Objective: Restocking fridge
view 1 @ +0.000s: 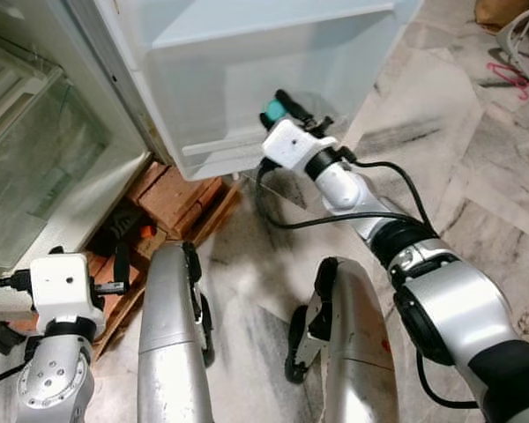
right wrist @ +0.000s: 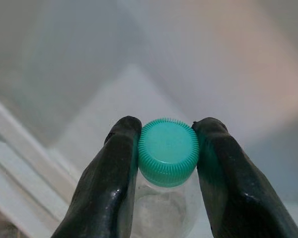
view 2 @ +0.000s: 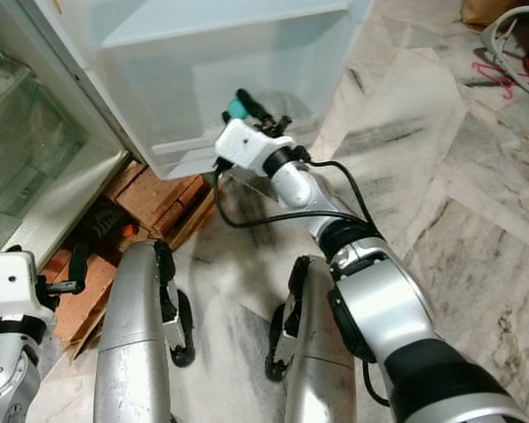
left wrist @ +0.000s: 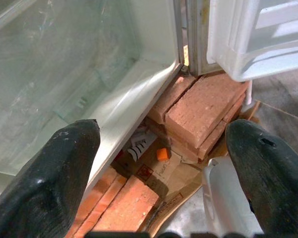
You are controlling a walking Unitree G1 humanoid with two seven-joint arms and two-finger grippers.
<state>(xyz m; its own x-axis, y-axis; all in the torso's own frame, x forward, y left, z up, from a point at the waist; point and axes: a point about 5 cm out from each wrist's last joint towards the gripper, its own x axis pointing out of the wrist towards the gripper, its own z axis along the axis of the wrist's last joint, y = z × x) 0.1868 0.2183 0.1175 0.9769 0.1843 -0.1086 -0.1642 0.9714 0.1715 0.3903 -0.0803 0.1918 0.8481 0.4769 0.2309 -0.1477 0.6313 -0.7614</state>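
My right gripper [view 1: 286, 104] reaches forward to the open fridge door's bottom shelf [view 1: 273, 79], its white translucent front wall just ahead. It is shut on a clear bottle with a teal cap [right wrist: 167, 151]; the cap [view 1: 273, 111] pokes out between the black fingers [right wrist: 114, 168]. The bottle's body is mostly hidden behind the wrist. My left gripper [left wrist: 159, 168] hangs low at the left, open, its fingertips [left wrist: 59, 163] wide apart above the bricks. The fridge's interior with a glass shelf [view 1: 44, 159] stands to the left.
Red bricks [view 1: 172, 198] and cardboard lie under the fridge base, with a small orange piece [left wrist: 162, 154] among them. My two silver legs [view 1: 172, 326] stand on the marble floor [view 1: 476, 176]. A cable [view 1: 335, 220] loops off the right forearm. Red wires [view 1: 511, 75] lie far right.
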